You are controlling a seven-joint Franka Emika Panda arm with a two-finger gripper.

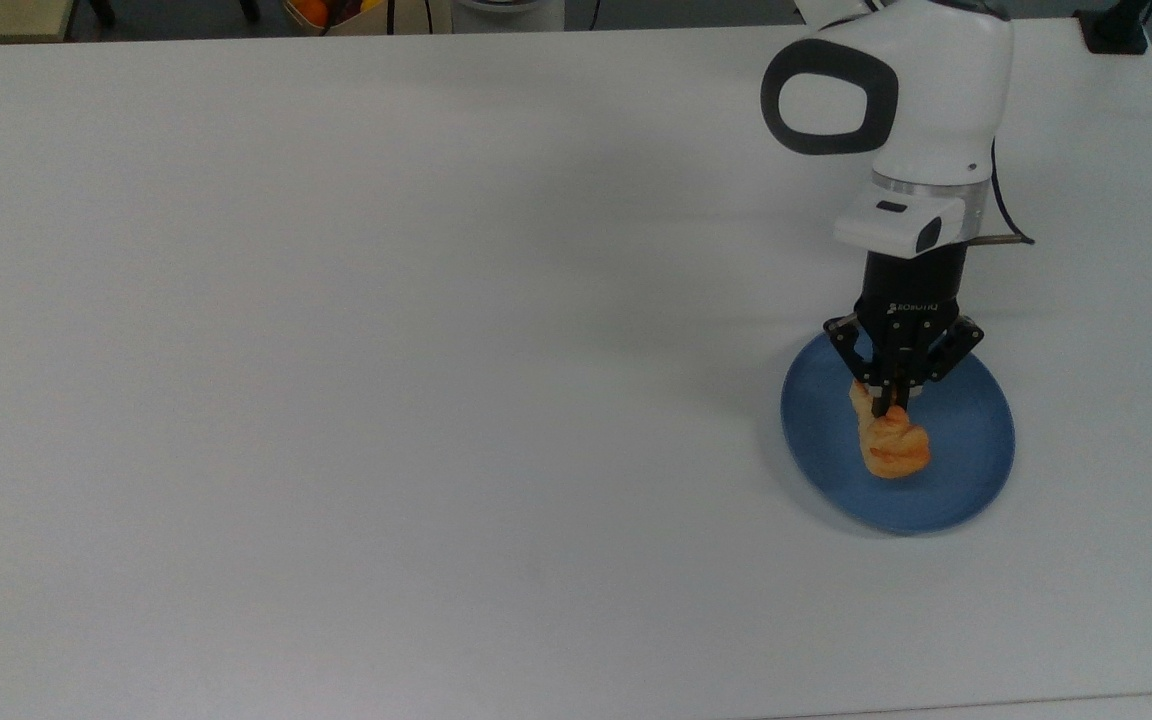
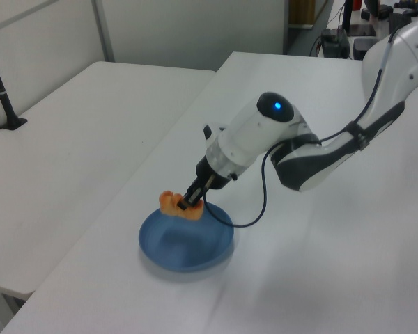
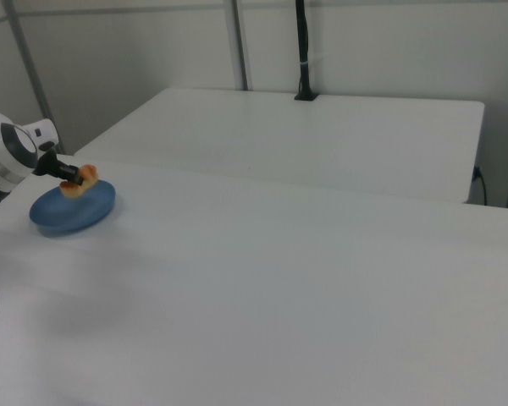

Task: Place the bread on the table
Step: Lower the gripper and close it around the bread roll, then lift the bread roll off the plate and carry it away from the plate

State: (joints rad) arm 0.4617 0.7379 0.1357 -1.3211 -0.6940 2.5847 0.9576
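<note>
While gripped by one end effector (image 1: 889, 402), one bread (image 1: 891, 443), above one plate (image 1: 966, 480).

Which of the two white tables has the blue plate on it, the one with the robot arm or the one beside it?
The table under the robot arm: the blue plate sits near its edge. The neighbouring table carries a black post, no plate.

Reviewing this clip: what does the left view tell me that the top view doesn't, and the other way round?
Left view alone: the bread hangs clear above the blue plate, and a second white table stands beyond. Top view alone: the wide bare stretch of the table toward the top view's left, with the bread looking as if it lay on the plate. Both: the hand shut on the bread.
</note>
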